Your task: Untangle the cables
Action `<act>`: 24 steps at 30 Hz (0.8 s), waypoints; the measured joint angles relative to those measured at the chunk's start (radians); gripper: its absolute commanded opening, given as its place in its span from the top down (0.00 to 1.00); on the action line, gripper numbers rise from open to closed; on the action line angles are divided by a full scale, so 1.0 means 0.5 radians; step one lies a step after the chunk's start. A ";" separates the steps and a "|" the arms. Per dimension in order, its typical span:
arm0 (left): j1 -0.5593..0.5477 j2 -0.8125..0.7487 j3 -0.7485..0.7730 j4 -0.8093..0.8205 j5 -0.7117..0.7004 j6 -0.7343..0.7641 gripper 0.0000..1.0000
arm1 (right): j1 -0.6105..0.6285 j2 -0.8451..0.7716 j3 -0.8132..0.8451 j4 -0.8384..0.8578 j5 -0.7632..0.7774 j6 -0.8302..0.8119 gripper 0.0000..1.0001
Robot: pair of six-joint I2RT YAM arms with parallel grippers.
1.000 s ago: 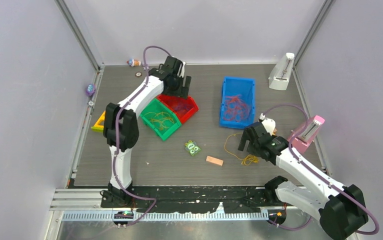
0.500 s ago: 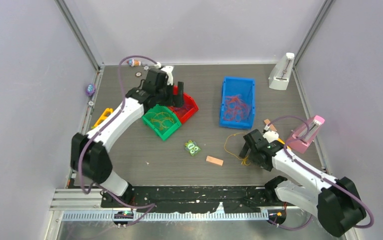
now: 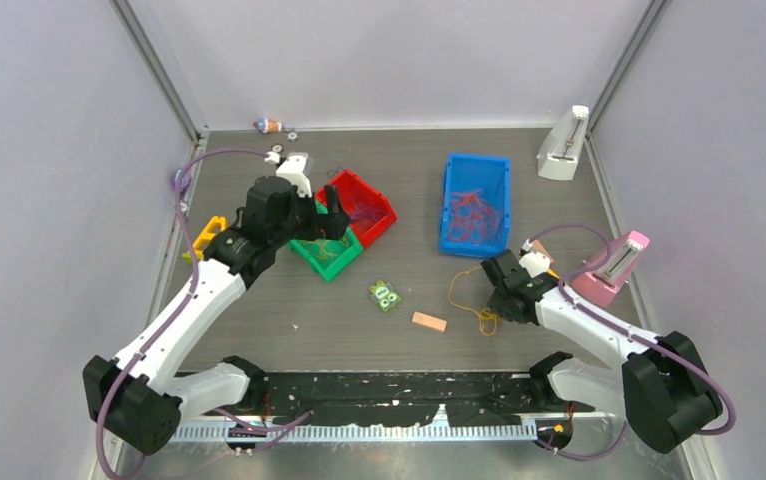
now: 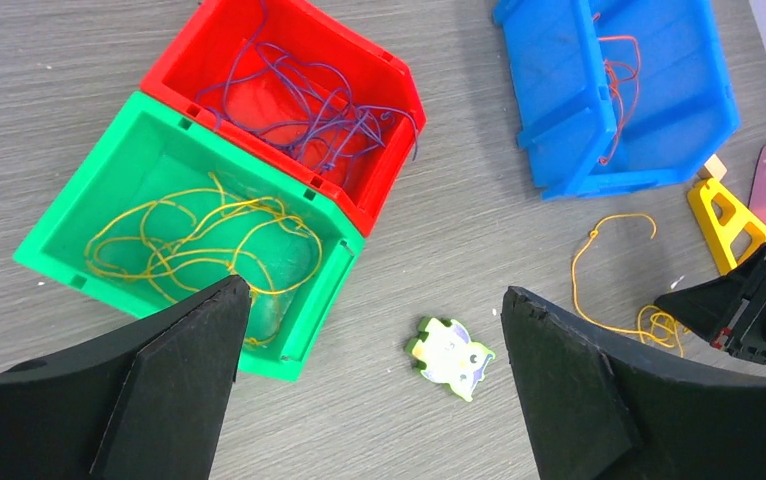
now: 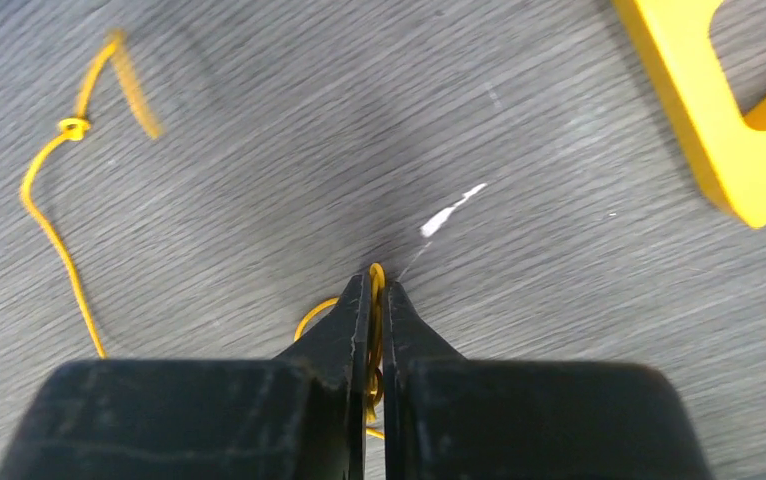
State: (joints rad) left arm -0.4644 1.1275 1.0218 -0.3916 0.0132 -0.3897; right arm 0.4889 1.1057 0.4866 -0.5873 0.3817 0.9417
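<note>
between the right jaws, pinched tight, sits a yellow cable (image 5: 374, 288); left jaws gape.

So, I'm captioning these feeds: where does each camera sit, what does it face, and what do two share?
Top external: above and behind the robot, looking down at the table; left arm and right arm show.
Left wrist: above the bins, facing down at green bin, red bin, blue bin; own left tool open.
Right wrist: low over the table; own right tool shut on the yellow cable.
Shared: left wrist also sees that cable and tool.
</note>
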 measured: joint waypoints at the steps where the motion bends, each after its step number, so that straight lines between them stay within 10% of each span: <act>1: 0.000 -0.027 -0.012 -0.002 -0.011 0.000 0.02 | 0.000 -0.008 -0.001 0.014 -0.027 -0.009 0.94; 24: 0.000 -0.491 -0.197 -0.038 -0.097 -0.002 0.03 | 0.342 -0.674 0.415 0.498 -1.125 -0.842 0.95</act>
State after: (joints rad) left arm -0.4644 0.8822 0.9234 -0.4107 -0.0353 -0.3904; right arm 0.6598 0.7689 0.6941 -0.3382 -0.1810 0.5205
